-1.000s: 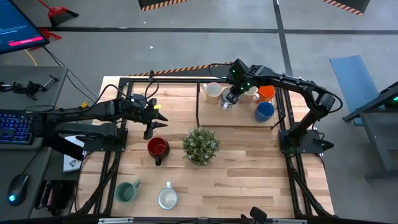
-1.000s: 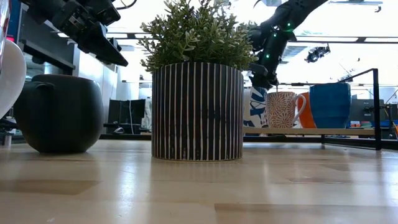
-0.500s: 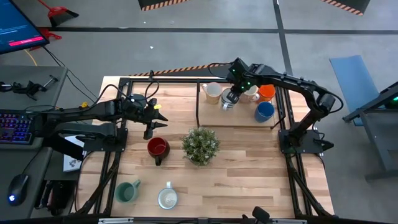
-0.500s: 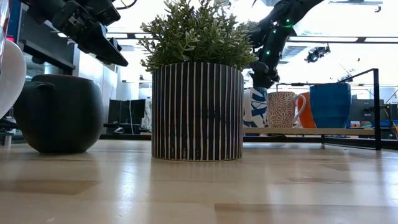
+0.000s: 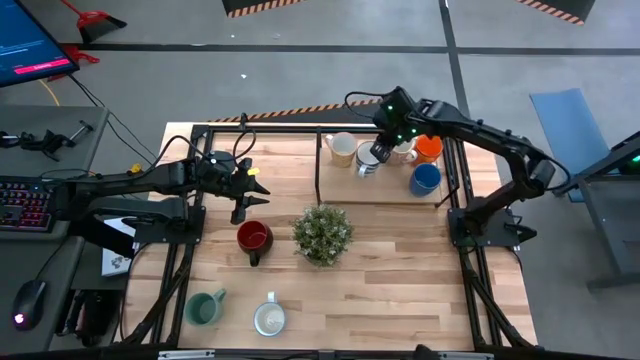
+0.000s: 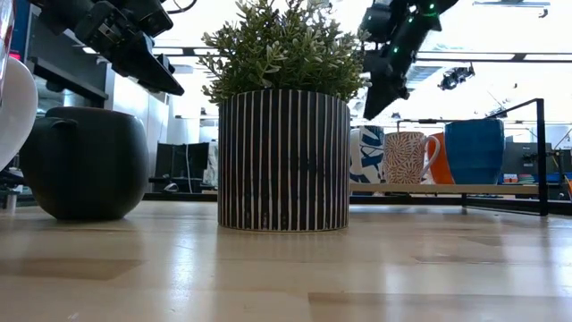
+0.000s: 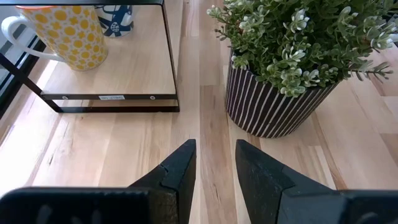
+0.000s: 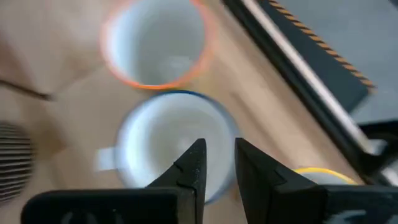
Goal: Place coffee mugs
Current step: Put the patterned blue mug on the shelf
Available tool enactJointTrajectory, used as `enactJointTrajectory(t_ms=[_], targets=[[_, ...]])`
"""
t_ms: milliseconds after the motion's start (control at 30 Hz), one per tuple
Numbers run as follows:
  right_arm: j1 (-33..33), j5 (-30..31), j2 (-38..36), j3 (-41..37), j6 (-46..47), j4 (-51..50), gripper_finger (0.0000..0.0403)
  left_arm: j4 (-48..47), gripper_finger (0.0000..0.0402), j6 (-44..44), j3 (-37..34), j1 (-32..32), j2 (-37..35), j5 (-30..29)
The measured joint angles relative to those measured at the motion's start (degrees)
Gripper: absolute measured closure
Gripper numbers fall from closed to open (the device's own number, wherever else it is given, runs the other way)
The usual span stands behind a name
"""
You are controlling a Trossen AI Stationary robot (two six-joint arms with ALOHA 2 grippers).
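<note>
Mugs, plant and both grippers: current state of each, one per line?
Red mug: upright on the table, unheld.
Green mug: upright, front edge.
White mug: upright, front edge.
Blue mug: upright on the rack.
Orange mug: upright on the rack.
Plant: upright, mid-table.
Left gripper: empty, narrow gap.
Right gripper: empty, above rack mugs.

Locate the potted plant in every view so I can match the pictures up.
High view: potted plant at the table's middle, right of the red mug.
Low view: it fills the centre, striped pot in front of the shelf mugs.
Left wrist view: upper right, ahead of the left gripper.
Right wrist view: not in it.
Shared landmark: the black-framed shelf.
</note>
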Motion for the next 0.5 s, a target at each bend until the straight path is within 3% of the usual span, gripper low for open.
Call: enactJointTrajectory(t_ms=[133,500], targets=[[3.6,-3.6,-1.5,0.0,0.6,-1.0,0.0340,0.0,0.0298,0.0,0.0,0.0,0.0,0.0],[13.5,1.6,-0.6,0.0,2.5,-3.3,0.0370,0.0,0.0298,0.0,0.0,0.0,0.0,0.0]])
